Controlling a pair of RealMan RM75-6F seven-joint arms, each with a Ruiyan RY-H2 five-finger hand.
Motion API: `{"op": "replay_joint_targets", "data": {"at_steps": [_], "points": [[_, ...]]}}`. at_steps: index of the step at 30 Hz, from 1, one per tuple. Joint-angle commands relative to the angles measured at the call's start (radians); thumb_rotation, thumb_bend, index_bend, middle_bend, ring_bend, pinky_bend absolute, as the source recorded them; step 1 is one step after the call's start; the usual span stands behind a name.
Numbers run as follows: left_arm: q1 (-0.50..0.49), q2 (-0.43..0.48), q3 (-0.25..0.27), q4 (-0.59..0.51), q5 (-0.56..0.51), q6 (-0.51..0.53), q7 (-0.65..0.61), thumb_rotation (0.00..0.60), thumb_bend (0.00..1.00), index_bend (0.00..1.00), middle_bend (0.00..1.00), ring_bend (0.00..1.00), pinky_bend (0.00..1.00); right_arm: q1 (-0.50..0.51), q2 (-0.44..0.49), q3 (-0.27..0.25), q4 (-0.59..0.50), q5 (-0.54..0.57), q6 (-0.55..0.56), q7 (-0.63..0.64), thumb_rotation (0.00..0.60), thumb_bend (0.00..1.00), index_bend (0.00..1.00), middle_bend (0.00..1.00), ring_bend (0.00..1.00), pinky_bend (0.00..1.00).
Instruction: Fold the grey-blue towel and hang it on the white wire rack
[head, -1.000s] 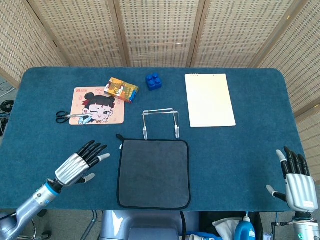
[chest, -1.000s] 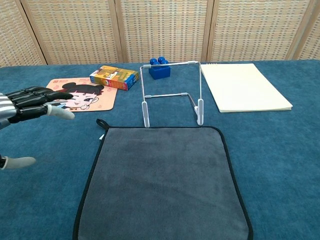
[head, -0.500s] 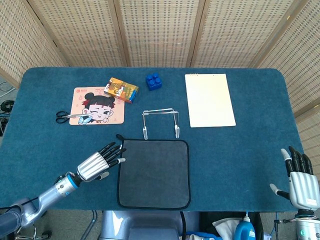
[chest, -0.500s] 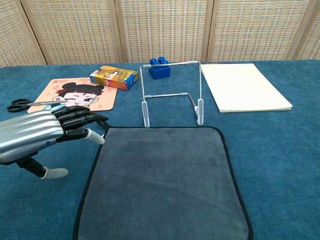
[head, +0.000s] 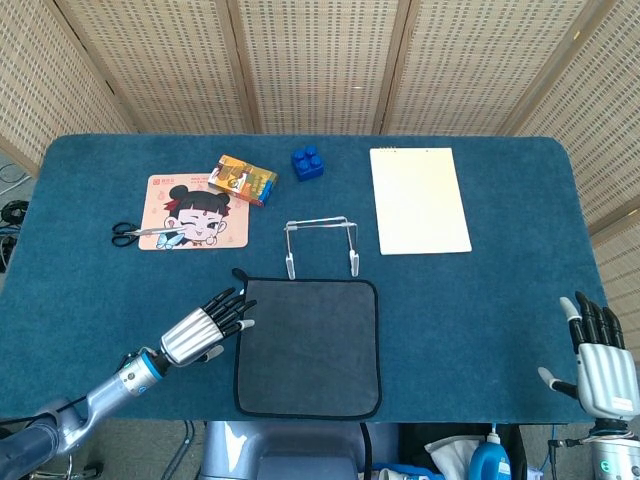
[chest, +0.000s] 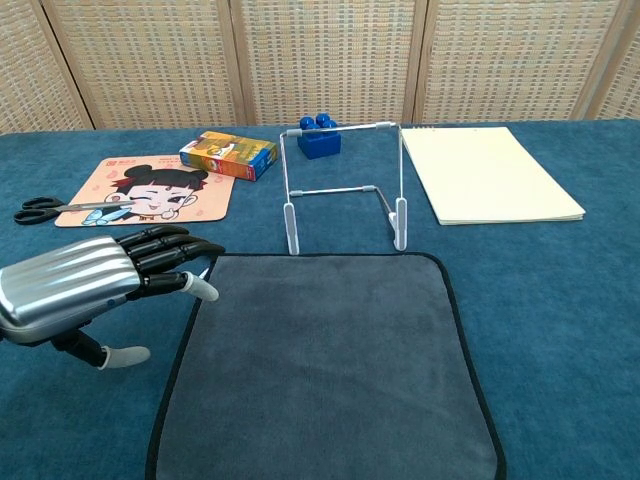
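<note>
Hovering at the left edge of the flat towel (head: 308, 345), left hand (head: 200, 331) is spread and empty — right hand (head: 595, 358) idle, released. Rack (head: 320, 245) stands just behind the towel; a careless lift could knock it over.

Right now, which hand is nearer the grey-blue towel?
Left. The left hand has its fingertips at the left edge of the flat grey-blue towel; the right hand hovers at the table's near right corner, well away.
</note>
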Motion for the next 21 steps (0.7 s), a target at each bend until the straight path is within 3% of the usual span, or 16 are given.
{"op": "replay_joint_targets", "data": {"at_steps": [1, 21], "points": [[-0.009, -0.014, 0.005, 0.011, -0.011, -0.012, 0.006, 0.600, 0.30, 0.23, 0.00, 0.00, 0.00, 0.000, -0.001, 0.001, 0.001, 0.002, 0.000, -0.001, 0.600, 0.00, 0.00, 0.00, 0.00, 0.00], [-0.044, -0.058, 0.038, 0.044, -0.035, -0.021, 0.044, 0.600, 0.32, 0.23, 0.00, 0.00, 0.00, 0.000, -0.006, -0.001, 0.010, 0.014, -0.004, -0.007, 0.600, 0.00, 0.00, 0.00, 0.00, 0.00]]}}
